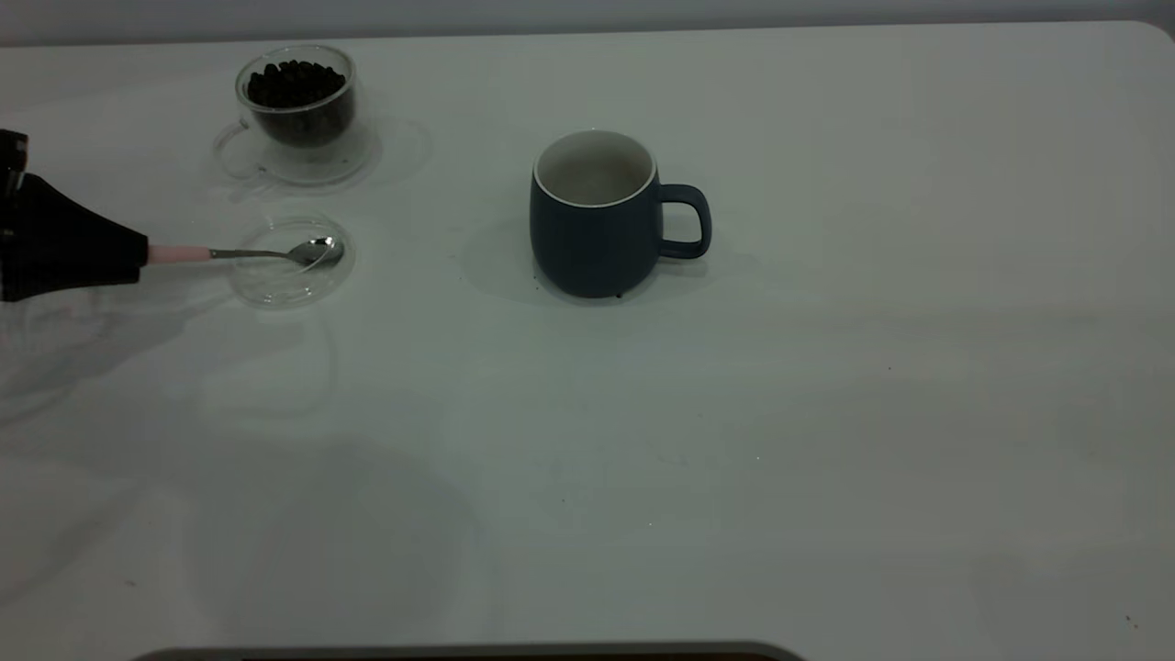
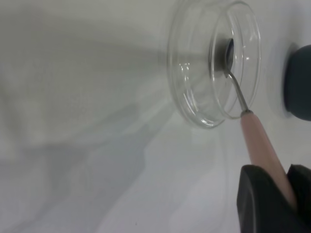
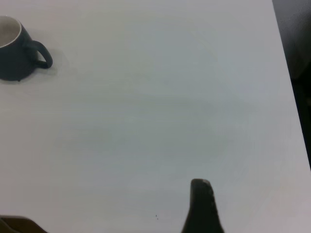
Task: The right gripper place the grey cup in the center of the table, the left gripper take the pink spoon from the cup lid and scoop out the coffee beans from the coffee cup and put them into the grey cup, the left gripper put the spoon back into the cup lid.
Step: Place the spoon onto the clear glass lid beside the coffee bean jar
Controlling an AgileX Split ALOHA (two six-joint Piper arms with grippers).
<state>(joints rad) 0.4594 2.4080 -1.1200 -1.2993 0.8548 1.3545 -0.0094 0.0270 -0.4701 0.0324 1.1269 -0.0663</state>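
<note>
My left gripper [image 1: 138, 252] at the table's left edge is shut on the pale handle of the pink spoon [image 1: 266, 252]. The spoon's metal bowl lies over the clear cup lid [image 1: 289, 286] and looks empty. Behind the lid stands the glass coffee cup [image 1: 298, 124], with coffee beans [image 1: 294, 83] heaped inside. The grey cup [image 1: 592, 239] stands upright mid-table with its handle to the right. The left wrist view shows the gripper [image 2: 286, 194], spoon [image 2: 262, 141], lid [image 2: 194, 97] and grey cup [image 2: 299, 82]. My right gripper [image 3: 109, 213] is open, far from the grey cup [image 3: 14, 58].
A clear saucer [image 1: 275, 170] lies under the coffee cup. The white table [image 1: 826, 413] stretches to the right and front of the grey cup. A dark rounded edge [image 1: 459, 652] shows at the front. In the right wrist view the table's edge [image 3: 291, 97] runs beside the gripper.
</note>
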